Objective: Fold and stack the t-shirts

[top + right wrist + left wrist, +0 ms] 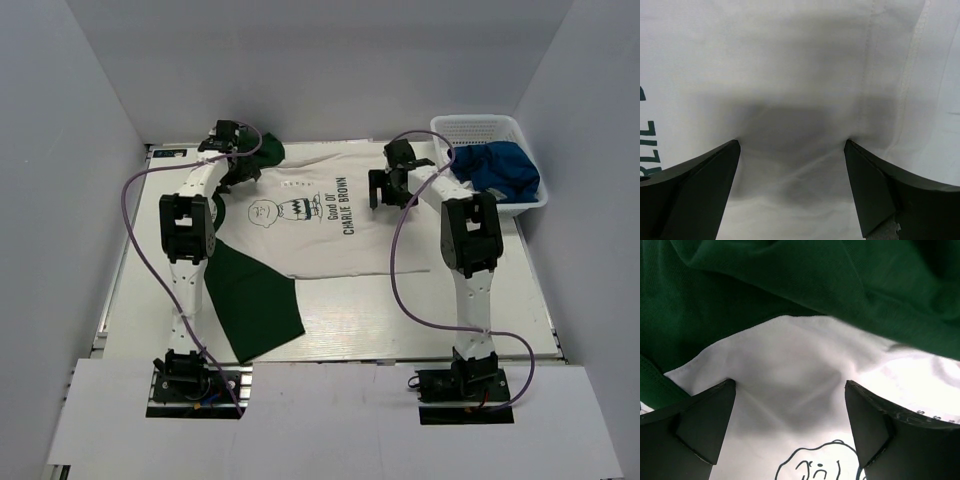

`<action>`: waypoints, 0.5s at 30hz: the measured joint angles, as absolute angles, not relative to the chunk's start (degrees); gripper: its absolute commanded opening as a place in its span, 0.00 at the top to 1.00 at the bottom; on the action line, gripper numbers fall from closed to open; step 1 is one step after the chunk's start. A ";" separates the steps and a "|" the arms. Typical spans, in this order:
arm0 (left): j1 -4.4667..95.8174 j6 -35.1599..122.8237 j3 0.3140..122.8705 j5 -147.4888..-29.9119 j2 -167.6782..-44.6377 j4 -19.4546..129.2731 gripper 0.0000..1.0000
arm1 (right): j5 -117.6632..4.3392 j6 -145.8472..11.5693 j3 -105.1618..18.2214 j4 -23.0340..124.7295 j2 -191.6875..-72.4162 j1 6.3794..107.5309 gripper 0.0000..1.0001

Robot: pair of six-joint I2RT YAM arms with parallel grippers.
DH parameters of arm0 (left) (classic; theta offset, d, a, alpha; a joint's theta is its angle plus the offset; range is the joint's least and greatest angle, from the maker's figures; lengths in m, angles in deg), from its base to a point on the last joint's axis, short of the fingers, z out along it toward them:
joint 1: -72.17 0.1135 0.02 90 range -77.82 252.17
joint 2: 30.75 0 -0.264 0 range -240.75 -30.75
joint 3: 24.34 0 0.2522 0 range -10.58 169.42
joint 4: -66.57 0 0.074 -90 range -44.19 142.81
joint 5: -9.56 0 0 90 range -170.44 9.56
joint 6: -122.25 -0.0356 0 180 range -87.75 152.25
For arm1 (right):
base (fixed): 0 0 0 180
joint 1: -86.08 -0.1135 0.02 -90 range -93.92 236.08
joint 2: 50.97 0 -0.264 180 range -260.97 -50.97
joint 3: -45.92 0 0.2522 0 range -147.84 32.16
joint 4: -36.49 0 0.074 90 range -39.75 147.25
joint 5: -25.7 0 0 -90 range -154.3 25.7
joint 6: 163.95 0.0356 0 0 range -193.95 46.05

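Shirt (320, 250): white body, green sleeves, spread flat mid-frame on the table (420, 320), with the print (300, 210) facing up. The collar end is to the left of frame and the hem to the right. The blue shirt (495, 170) lies bunched in the basket (480, 122) at upper right.

Left claw (240, 172): jaws wide apart, holding nothing. It is low over the white shoulder, just below the far sleeve (268, 152). In its wrist view the fingertips (715, 405) appear to touch the cloth.

Right claw (385, 188): jaws also wide apart and empty. It is over the middle of the white body, toward the hem, and the hem seam (905, 100) shows at the right of its wrist view.

Step, as I judge it: take the far long edge at both ends and fold it toward the bottom of frame.

How to do it well:
- Press both sets of tips down before closing, so each catches both layers and not only the top one.
- Left claw: pinch white cloth at the shoulder, not the loose green fold above it, or the sleeve will trail.
- Close both claws together and lift only slightly, keeping the edge taut between them.
- Carry the edge in parallel and lay it straight along the print.

The near sleeve (255, 300) sprawls at lower left and is not yet tucked in.
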State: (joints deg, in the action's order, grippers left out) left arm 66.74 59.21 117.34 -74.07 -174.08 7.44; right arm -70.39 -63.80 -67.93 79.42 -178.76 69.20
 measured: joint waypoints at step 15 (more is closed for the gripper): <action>67.22 60.66 91.57 -82.88 -152.66 7.11 0.00 | -67.75 -62.16 -51.14 77.37 -157.25 69.04 0.10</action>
State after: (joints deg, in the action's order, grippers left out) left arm 67.22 60.66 91.57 -82.88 -152.66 7.11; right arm -67.75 -62.16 -51.14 77.37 -157.25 69.04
